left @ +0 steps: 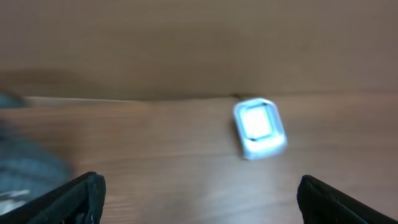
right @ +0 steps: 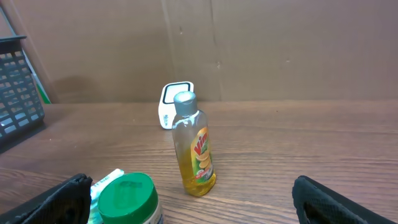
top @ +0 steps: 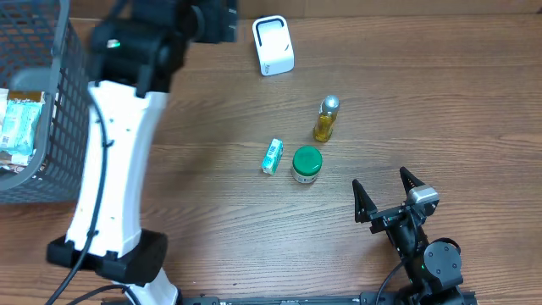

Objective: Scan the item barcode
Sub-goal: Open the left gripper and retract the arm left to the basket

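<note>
Three items stand mid-table: a yellow liquid bottle (top: 327, 119) (right: 196, 152) with a silver cap, a green-lidded jar (top: 306, 164) (right: 126, 198), and a small green-and-white box (top: 272, 156) (right: 102, 186). A white barcode scanner (top: 273, 45) (left: 259, 127) (right: 169, 104) stands at the back. My right gripper (top: 380, 180) (right: 193, 208) is open near the front edge, facing the items with nothing between its fingers. My left gripper (left: 199, 205) is open and empty, raised high and looking toward the scanner; that view is blurred.
A dark wire basket (top: 52, 102) stands at the far left with packaged goods (top: 21, 127) inside. The raised white left arm (top: 118, 144) covers part of the table's left side. A brown wall backs the table.
</note>
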`<state>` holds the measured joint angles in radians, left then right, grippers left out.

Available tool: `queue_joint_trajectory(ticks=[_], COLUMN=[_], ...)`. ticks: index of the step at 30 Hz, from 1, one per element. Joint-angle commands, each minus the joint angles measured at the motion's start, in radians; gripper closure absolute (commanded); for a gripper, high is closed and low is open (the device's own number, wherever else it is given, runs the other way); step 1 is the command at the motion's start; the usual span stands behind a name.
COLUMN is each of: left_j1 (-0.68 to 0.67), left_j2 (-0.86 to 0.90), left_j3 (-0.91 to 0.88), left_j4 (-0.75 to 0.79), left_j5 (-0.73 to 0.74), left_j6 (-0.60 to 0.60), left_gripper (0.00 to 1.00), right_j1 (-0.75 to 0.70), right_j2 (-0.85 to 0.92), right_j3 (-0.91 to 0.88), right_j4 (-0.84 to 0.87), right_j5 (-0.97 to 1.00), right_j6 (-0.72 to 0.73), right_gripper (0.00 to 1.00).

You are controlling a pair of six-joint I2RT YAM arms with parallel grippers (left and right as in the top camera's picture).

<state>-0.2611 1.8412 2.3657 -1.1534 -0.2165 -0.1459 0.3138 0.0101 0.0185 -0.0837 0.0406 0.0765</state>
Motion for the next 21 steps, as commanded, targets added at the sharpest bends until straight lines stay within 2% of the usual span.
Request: queue_joint_trajectory(ticks=[1,4,9,13,21], left_j1=[0.074,0.128,0.184,0.196,0.292], left_j2=[-0.023,-0.022,-0.022,-0.019,-0.008], left_j3=[0.02,0.019,0.019,0.019,0.005], left_j4=[-0.002,-0.009,0.002,0.044,0.065], left_j5=[-0.169,-0.234,-0.233,-0.283,-0.311], left_j6=[0.05,0.05,0.056,0.124,0.125], left_gripper=[0.0,0.0,0.0,0.0,0.0], right_j1=[-0.006,-0.006,-0.006,-0.006,-0.006], right_j2=[-0.007,-0.007,-0.007,-0.007,-0.007], right_j3=[-0.01,-0.01,-0.01,-0.01,-0.01], right_j4=[0.002,0.003,0.003,0.003,0.003], right_j5=[-0.002,-0.002,-0.002,-0.002,-0.002], right_j6=[-0.006,-0.006,-0.006,-0.006,-0.006], right_gripper=[0.0,0.0,0.0,0.0,0.0])
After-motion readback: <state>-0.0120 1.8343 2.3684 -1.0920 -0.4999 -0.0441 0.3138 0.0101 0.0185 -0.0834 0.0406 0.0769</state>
